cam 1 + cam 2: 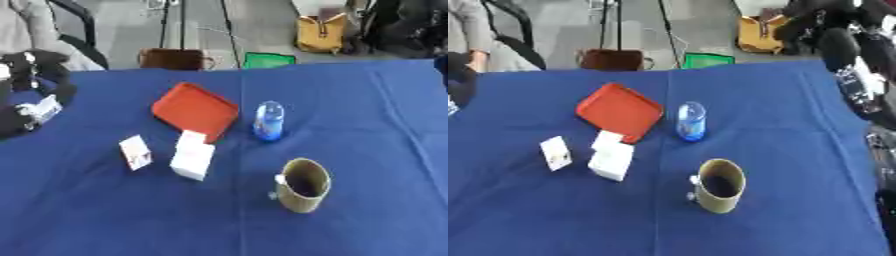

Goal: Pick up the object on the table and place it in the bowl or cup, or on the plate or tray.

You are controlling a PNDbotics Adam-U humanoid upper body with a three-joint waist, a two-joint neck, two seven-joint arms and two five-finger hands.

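Observation:
A red tray (pixel 194 110) lies tilted at the table's middle left. To its right stands a small clear bottle with a blue base (pixel 269 121). Below the tray are a white box (pixel 192 155) and a smaller white box (pixel 135 152). An olive cup (pixel 304 185) stands nearer me, open side up, with nothing visible inside. My left hand (pixel 31 100) hovers at the left edge, well away from all of these. My right hand (pixel 859 82) is raised at the far right edge, also away from them.
The blue cloth table (pixel 367 125) has open surface on its right half and along the front. Beyond the far edge sit a brown bag (pixel 173 59), a green item (pixel 267 60) and a yellow bag (pixel 321 34).

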